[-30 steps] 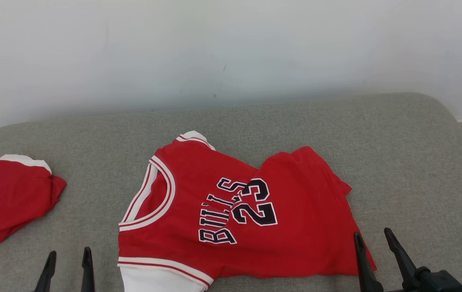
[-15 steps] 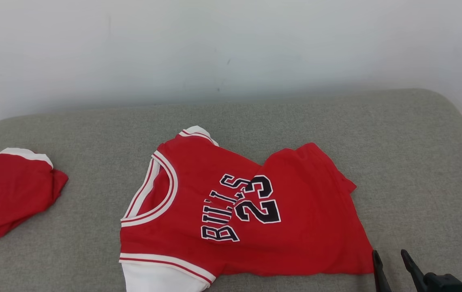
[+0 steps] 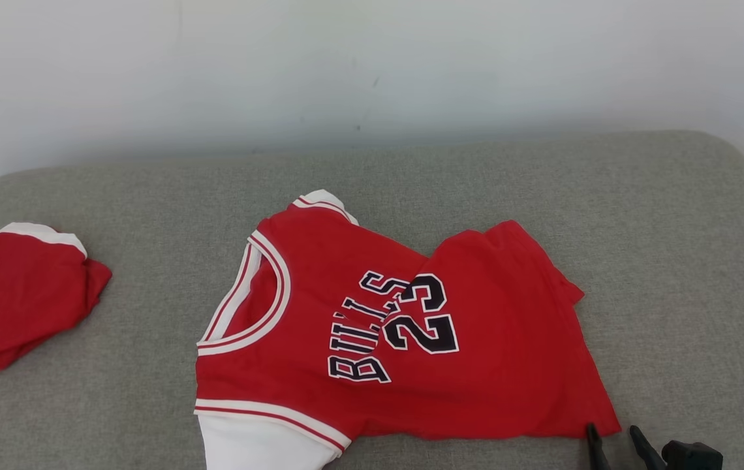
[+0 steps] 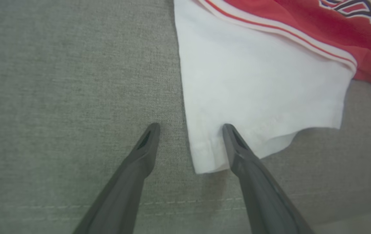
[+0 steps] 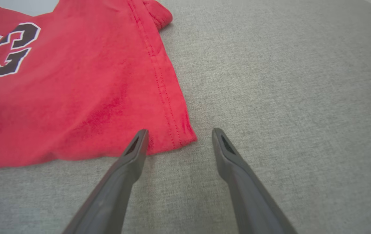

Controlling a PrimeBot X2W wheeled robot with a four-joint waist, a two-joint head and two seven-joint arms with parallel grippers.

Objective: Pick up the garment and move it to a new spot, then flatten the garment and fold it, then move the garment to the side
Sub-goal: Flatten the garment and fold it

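Well off to the left of the left hand (image 4: 189,130) a second red cloth (image 3: 13,307) lies bunched on the grey cushion (image 3: 672,261); I take it to be no part of this step. The left hand is spread wide and holds nothing. The corner of the jersey's white sleeve (image 4: 254,97) sits between its fingers, the right finger over the sleeve's edge and the left finger over bare cushion. The jersey (image 3: 372,326) lies ahead of both hands and between them, face up, neck toward the left hand and hem toward the right, with a fold creasing across the number. The right hand (image 5: 179,131) is also wide and empty, and the hem corner (image 5: 179,136) lies just ahead, between its fingers and nearer the right one. The jersey looks light, thin and limp, so it should sag and bunch when lifted rather than keep its shape. A single-layer pinch may slip, so each hand had better take a doubled seam: the sleeve's hemmed corner on the left, the stitched hem corner on the right. The fingers would need to press into the soft cushion to get under the cloth.
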